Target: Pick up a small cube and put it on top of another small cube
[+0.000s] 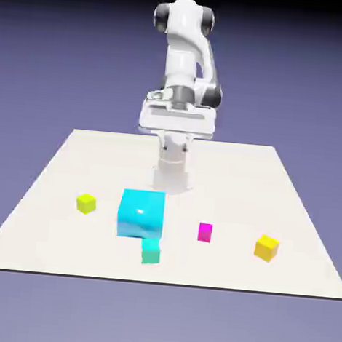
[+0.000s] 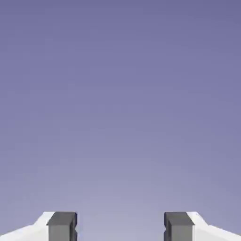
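We observe a glossy cyan block [image 1: 141,214] with a bright highlight and smooth faces; a smooth, plastic-looking white arm [image 1: 181,58]; a matt, smooth off-white tabletop [image 1: 231,179]; and a smooth, matt-looking magenta cube [image 1: 205,232].

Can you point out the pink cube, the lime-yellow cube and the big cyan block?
Pink cube [image 1: 205,233]: exterior view, front face.
Lime-yellow cube [image 1: 86,204]: exterior view, middle.
Big cyan block [image 1: 141,221]: exterior view, front side.
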Controlling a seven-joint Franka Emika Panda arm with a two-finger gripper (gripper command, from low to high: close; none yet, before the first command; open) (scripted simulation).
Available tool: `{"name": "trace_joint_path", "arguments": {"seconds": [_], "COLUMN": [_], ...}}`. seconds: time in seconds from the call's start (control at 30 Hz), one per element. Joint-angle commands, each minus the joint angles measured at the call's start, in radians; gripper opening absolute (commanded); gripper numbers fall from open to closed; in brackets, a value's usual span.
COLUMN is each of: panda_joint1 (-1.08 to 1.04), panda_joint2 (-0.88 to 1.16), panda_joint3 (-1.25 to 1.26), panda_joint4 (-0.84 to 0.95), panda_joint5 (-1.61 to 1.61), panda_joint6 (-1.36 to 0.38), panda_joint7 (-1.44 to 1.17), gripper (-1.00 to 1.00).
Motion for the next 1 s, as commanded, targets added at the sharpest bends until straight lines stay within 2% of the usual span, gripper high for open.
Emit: {"name": "trace_joint_path", "arguments": {"seconds": [0.0, 0.67, 0.87, 0.9, 0.97], "panda_joint1": [0.035, 0.739, 0.718, 0.718, 0.723], "panda_joint2": [0.036, 0.759, 0.917, 0.917, 0.881], "panda_joint3": [-0.008, -0.161, -0.203, -0.203, -0.193], "panda_joint4": [0.013, 0.270, 0.250, 0.250, 0.254], "panda_joint5": [-0.022, -0.466, -0.543, -0.543, -0.526], "panda_joint6": [-0.036, -0.757, -0.576, -0.576, -0.617], "panda_joint7": [-0.015, -0.317, -0.259, -0.259, -0.272], "gripper": [0.00, 0.00, 0.00, -1.00, -1.00]}}
